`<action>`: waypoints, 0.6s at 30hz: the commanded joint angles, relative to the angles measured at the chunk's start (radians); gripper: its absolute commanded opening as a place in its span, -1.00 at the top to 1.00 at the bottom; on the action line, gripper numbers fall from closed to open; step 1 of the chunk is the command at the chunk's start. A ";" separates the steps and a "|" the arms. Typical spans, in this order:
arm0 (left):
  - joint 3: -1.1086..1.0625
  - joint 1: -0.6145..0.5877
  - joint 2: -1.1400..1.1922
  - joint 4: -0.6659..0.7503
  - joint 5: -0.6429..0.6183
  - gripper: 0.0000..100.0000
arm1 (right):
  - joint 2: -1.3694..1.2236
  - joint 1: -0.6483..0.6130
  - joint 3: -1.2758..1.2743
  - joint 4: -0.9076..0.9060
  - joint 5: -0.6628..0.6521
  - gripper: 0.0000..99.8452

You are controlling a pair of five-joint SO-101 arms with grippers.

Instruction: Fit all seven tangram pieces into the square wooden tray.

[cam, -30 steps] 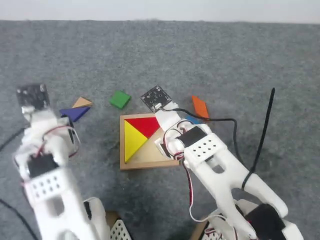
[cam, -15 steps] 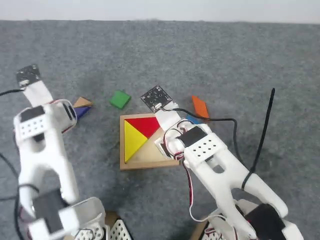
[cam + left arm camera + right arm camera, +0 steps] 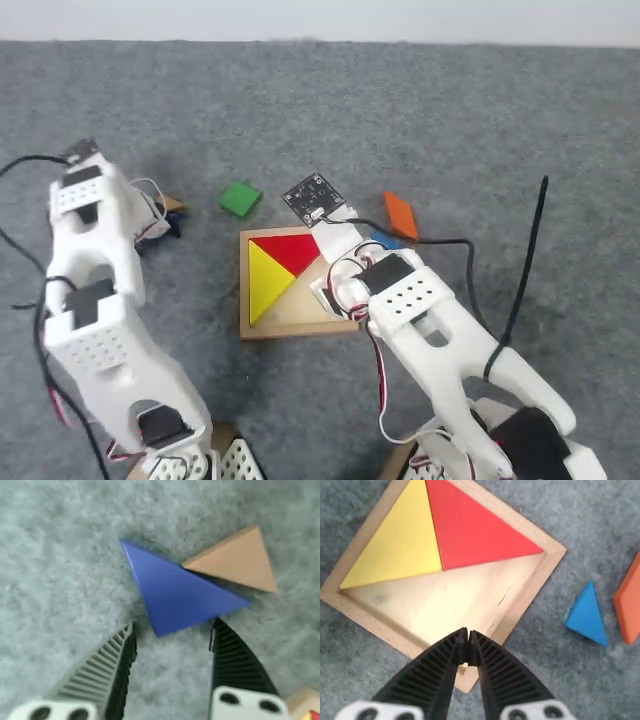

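A dark blue triangle (image 3: 175, 592) lies flat on the grey carpet, touching a tan triangle (image 3: 235, 562) along one edge. My left gripper (image 3: 173, 629) hangs open just short of the blue piece, one finger to each side of its near corner. In the high view the left arm covers most of both pieces. The square wooden tray (image 3: 530, 587) (image 3: 300, 325) holds a yellow triangle (image 3: 400, 545) and a red triangle (image 3: 470, 530) side by side. My right gripper (image 3: 465, 634) is shut and empty above the tray's near rim.
A green square (image 3: 239, 198) lies between the left arm and the tray. Beyond the tray's right side lie an orange parallelogram (image 3: 400, 213) and a small light blue triangle (image 3: 587, 612). A black cable (image 3: 525, 270) stands to the right.
The left arm has turned and come down over the blue and tan triangles, hiding most of them from above. The right arm and the tray have not moved.
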State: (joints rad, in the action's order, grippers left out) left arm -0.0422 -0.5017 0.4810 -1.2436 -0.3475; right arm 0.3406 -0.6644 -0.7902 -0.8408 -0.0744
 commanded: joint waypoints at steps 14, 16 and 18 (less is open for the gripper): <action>-0.331 -0.038 -0.411 0.132 0.018 0.54 | 0.053 0.004 0.008 0.015 -0.046 0.98; -0.437 -0.046 -0.489 0.270 0.017 0.54 | 0.053 0.004 0.006 0.015 -0.046 0.98; -0.541 -0.044 -0.539 0.430 0.017 0.54 | 0.053 0.004 0.006 0.015 -0.046 0.98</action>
State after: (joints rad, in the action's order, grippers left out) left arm -0.4764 -0.5416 0.0698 -1.0349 -0.3491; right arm 0.3406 -0.6644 -0.7902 -0.8408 -0.1082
